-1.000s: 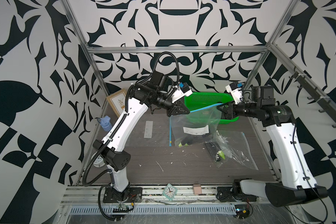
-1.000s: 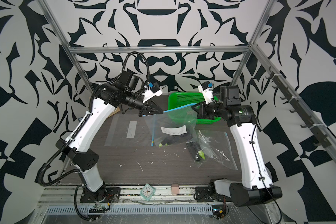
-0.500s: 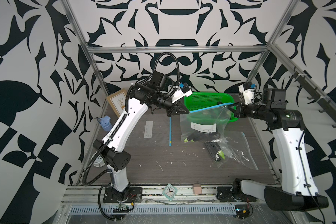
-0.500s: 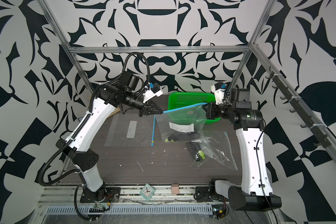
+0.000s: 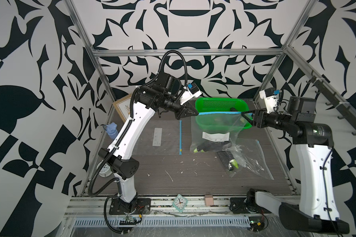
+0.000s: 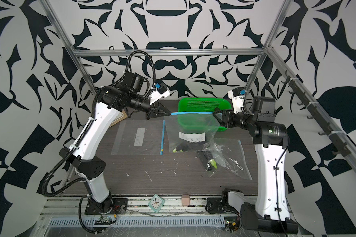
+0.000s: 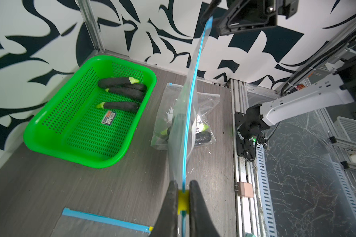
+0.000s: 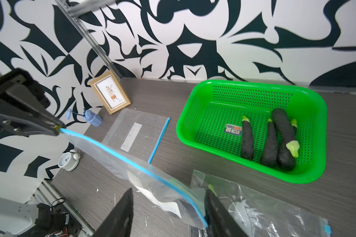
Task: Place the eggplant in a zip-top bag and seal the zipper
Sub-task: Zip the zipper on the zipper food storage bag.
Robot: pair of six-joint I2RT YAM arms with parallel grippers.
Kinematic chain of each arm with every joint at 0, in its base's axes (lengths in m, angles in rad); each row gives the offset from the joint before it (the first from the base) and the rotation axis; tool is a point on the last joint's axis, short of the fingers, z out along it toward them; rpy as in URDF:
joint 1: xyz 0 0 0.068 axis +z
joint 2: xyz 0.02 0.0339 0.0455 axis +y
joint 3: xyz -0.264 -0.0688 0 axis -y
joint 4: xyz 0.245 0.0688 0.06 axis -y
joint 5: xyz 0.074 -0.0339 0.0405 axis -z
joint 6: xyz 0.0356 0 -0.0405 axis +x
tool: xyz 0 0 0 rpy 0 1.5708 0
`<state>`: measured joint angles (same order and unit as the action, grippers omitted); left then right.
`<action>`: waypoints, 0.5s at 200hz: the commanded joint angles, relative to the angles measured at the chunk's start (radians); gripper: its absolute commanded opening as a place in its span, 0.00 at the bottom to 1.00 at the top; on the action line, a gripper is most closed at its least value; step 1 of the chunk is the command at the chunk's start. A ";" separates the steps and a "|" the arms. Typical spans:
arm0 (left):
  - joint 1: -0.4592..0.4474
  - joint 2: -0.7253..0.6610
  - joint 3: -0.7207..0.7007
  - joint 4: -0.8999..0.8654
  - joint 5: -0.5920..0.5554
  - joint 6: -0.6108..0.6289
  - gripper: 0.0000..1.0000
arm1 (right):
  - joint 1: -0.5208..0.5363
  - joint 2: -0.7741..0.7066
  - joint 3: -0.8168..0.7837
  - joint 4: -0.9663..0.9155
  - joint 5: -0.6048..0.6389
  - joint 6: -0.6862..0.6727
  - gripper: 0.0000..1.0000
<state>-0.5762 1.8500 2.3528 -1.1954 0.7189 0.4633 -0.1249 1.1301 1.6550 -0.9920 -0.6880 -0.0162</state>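
The left end effector [image 7: 183, 184] clamps a corner of the zip-top bag [image 5: 214, 125], hanging just beside the green basket [image 5: 218, 100], eggplant [image 5: 210, 146] inside; the right end effector [image 8: 169, 190] gapes.

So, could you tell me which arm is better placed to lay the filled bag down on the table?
Left. The left gripper is shut on the zipper end of the bag, so the bag, with the eggplant inside, hangs from it. The right gripper stands open around the other end, gripping nothing.
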 commanded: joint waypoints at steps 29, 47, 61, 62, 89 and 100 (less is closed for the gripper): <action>0.003 0.051 0.117 -0.074 0.014 0.042 0.00 | 0.000 0.000 0.169 0.010 -0.252 -0.127 0.70; 0.003 0.053 0.129 -0.073 0.018 0.043 0.00 | 0.021 0.037 0.204 0.020 -0.300 -0.145 0.70; 0.002 0.054 0.133 -0.070 0.021 0.040 0.00 | 0.057 0.075 0.241 0.001 -0.328 -0.154 0.71; 0.002 0.054 0.133 -0.070 0.022 0.039 0.00 | 0.062 0.078 0.243 -0.002 -0.328 -0.155 0.71; 0.001 0.054 0.137 -0.069 0.027 0.040 0.00 | 0.261 0.149 0.296 -0.102 -0.128 -0.257 0.71; 0.001 0.055 0.136 -0.068 0.028 0.040 0.00 | 0.309 0.183 0.312 -0.130 -0.084 -0.271 0.71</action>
<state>-0.5762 1.8931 2.4630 -1.2205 0.7208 0.4808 0.0879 1.2446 1.9316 -1.0374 -0.8879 -0.2008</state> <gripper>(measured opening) 0.112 0.711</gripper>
